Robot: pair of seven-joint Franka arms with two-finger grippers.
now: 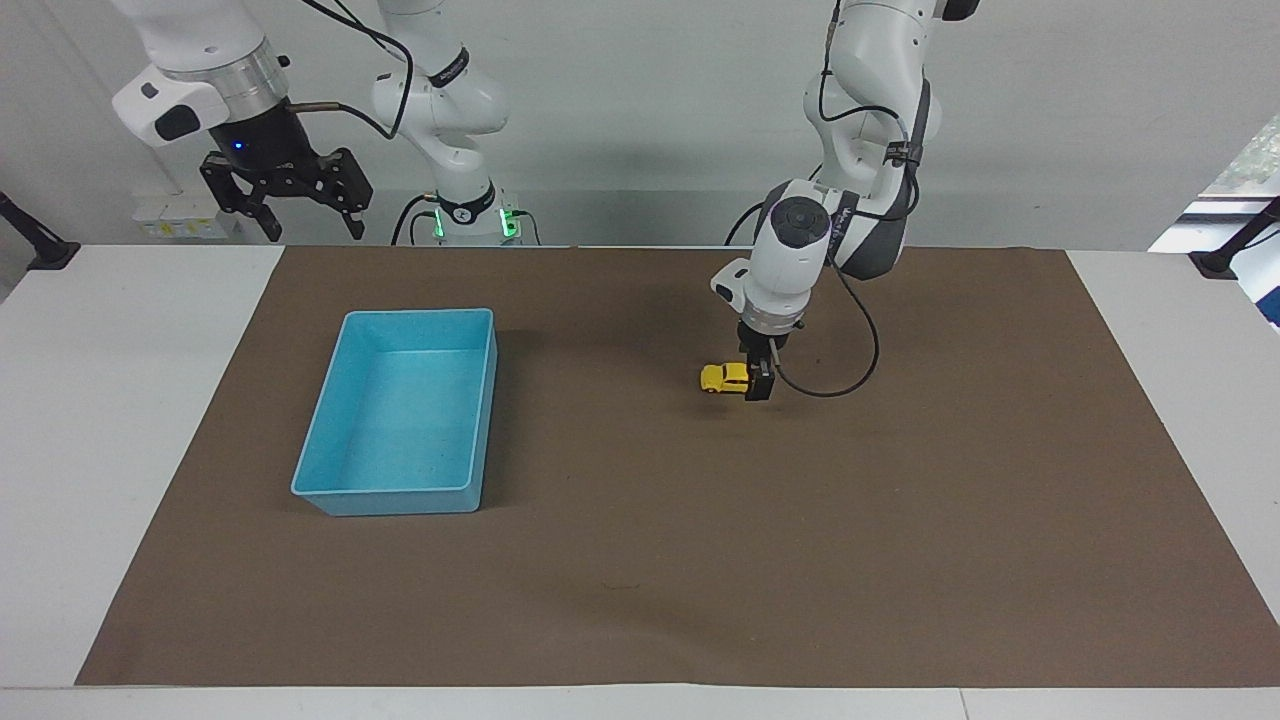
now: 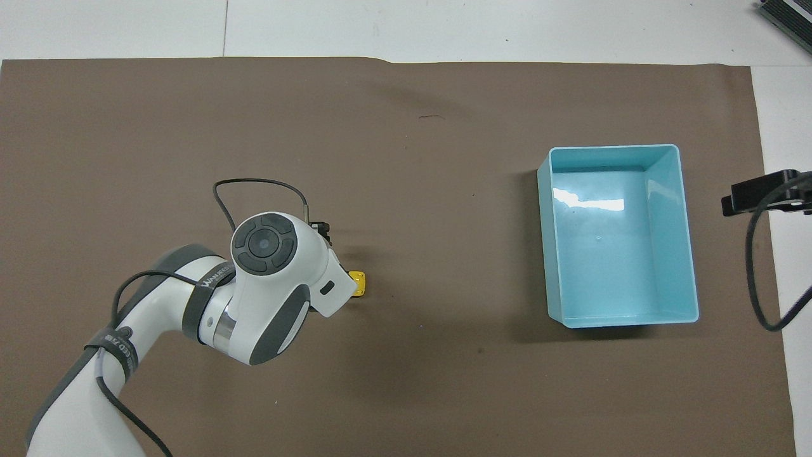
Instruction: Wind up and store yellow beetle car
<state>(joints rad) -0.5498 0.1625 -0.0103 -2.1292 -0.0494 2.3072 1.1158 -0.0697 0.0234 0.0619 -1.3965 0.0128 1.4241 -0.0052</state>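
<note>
A matt brown paper sheet (image 1: 640, 560) covers the smooth white table (image 1: 130, 420), the blue bin (image 2: 672, 222) gleams like glossy plastic, and the yellow beetle car (image 1: 722, 378) shines smooth.

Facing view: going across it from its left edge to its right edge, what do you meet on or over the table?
Right pincer, waiting raised → blue bin → yellow beetle car → left pincer, down at the car's end.
</note>
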